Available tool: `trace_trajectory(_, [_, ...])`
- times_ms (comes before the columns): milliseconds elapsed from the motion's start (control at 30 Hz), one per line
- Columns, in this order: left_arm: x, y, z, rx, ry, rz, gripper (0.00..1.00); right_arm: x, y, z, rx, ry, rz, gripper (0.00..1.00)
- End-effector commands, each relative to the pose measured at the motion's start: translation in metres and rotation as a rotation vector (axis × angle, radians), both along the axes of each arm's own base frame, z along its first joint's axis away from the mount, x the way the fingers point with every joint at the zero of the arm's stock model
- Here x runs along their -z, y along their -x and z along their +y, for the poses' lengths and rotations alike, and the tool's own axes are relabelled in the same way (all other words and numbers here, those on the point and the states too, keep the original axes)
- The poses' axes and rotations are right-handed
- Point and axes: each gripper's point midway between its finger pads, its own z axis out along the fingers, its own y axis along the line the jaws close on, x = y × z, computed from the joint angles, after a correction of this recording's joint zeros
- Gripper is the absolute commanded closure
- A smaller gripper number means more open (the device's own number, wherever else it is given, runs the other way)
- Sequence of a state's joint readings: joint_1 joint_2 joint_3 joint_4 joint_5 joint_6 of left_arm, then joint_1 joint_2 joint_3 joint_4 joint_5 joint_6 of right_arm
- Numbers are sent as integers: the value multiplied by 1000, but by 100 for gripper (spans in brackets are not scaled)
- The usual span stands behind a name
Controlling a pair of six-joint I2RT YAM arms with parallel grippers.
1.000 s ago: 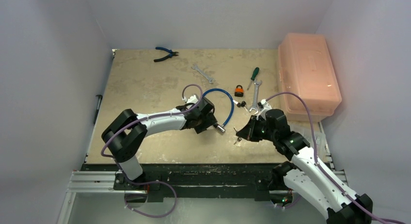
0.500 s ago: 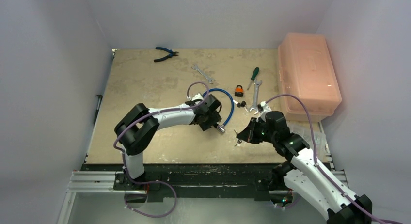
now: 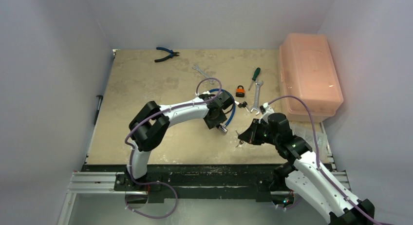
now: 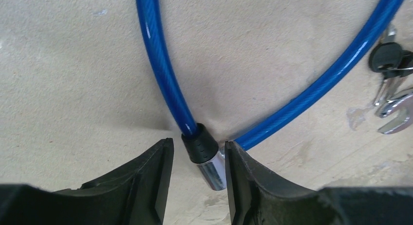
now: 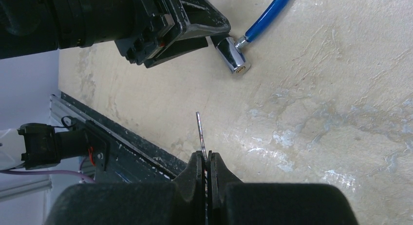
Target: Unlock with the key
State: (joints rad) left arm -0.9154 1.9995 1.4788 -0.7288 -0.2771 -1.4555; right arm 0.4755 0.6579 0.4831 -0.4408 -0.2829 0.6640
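Top view, left claw [image 3: 219, 123]: tips down over the silver barrel [image 3: 222, 129] of the blue cable lock [image 3: 233, 109].
Top view, right claw [image 3: 241, 135]: beside the barrel but apart from it, carrying the key [image 3: 237, 137].
Left wrist, claw state: released. The fingers [image 4: 146, 178] straddle the barrel's black collar, one touching the barrel and the other just off it.
Left wrist, beyond the claw: a bunch of keys [image 4: 389, 57] and a wrench [image 4: 397, 113] lie on the surface [image 4: 73, 88].
Right wrist, claw state: clenched on the key, its blade sticking out past the tips.
Right wrist, ahead of the claw: the barrel lies clear of the blade tip.
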Motion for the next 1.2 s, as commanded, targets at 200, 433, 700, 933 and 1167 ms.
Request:
trace_trajectory(200, [10, 6, 0, 0, -46, 27, 54, -6, -2, 1, -9, -19, -35, 100])
trace_trajectory(433, [24, 5, -3, 21, -59, 43, 59, -6, -1, 1, -7, -21, -39, 100])
trace_trajectory(700, [18, -1, -5, 55, 43, 0, 100, -9, 1, 1, -20, -25, -50, 100])
trace_trajectory(933, [2, -1, 23, -25, 48, -36, 100, -12, 3, 3, -40, -31, -65, 100])
trace_trajectory(1167, [-9, 4, 67, -168, 23, -71, 100, -14, 0, 2, -26, -30, -64, 100])
